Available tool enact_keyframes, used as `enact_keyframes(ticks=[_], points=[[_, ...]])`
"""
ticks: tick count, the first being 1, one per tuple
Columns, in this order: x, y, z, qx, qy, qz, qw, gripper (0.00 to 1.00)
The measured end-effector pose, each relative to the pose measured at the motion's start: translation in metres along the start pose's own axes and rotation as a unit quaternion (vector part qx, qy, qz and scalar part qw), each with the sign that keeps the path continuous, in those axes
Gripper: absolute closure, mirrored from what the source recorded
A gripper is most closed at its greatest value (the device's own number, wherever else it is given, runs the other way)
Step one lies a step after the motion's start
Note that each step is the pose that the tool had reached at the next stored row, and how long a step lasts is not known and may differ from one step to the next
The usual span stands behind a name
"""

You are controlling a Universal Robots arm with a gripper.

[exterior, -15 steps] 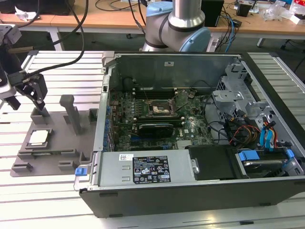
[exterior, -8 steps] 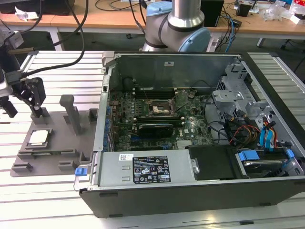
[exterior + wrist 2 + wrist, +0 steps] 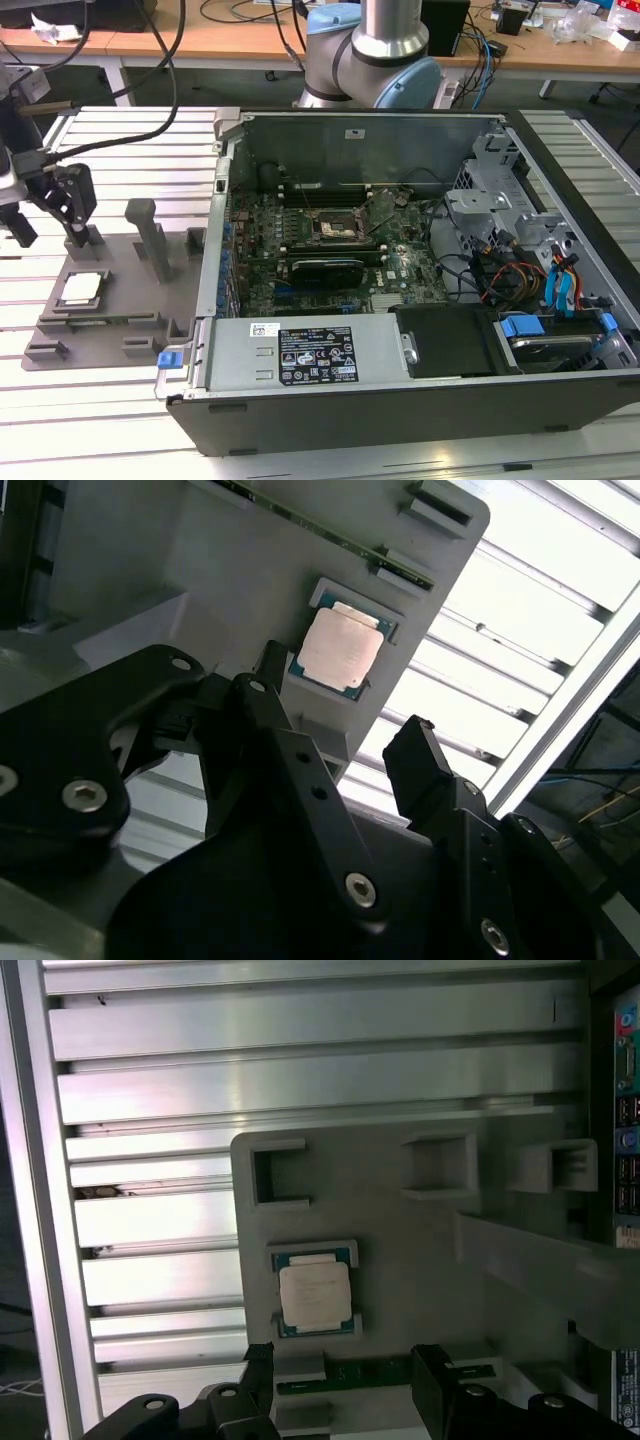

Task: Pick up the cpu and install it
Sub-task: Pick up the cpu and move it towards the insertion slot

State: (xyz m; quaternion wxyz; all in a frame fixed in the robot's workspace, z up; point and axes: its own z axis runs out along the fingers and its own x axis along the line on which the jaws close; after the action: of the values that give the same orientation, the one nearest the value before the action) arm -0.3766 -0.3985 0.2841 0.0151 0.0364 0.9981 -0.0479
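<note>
Gripper (image 3: 50, 232) hovers above the cpu (image 3: 81, 289).
It points down, jaws spread and empty; the cpu lies in its tray (image 3: 135, 300).

The arm (image 3: 372, 50) stands behind the computer case (image 3: 420, 415), a silver tube upright over a grey joint with pale blue caps. The gripper (image 3: 48, 232) hangs well off the case, towards the exterior view's left, pointing downward. Its two black jaws stand wide apart with nothing between them. In the second wrist view the gripper (image 3: 340, 705) shows bolted black linkages splaying outward, and in the first wrist view the gripper (image 3: 340, 1360) shows both jaw tips, spread and bare
</note>
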Motion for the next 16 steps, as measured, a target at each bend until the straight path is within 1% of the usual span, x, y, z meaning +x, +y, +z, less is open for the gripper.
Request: enact_keyframes(ticks=[5,8,13,16], points=[[0.0012,0.0005,0.006,0.0,0.0,0.0,1.0,0.34],[0.0013,0.0007,0.008,0.0,0.0,0.0,1.0,0.34],[0.0016,0.0013,0.0142,0.0001,0.0,0.0,1.0,0.34],[0.0017,0.0015,0.0165,0.0002,0.0,0.0,1.0,0.34]])
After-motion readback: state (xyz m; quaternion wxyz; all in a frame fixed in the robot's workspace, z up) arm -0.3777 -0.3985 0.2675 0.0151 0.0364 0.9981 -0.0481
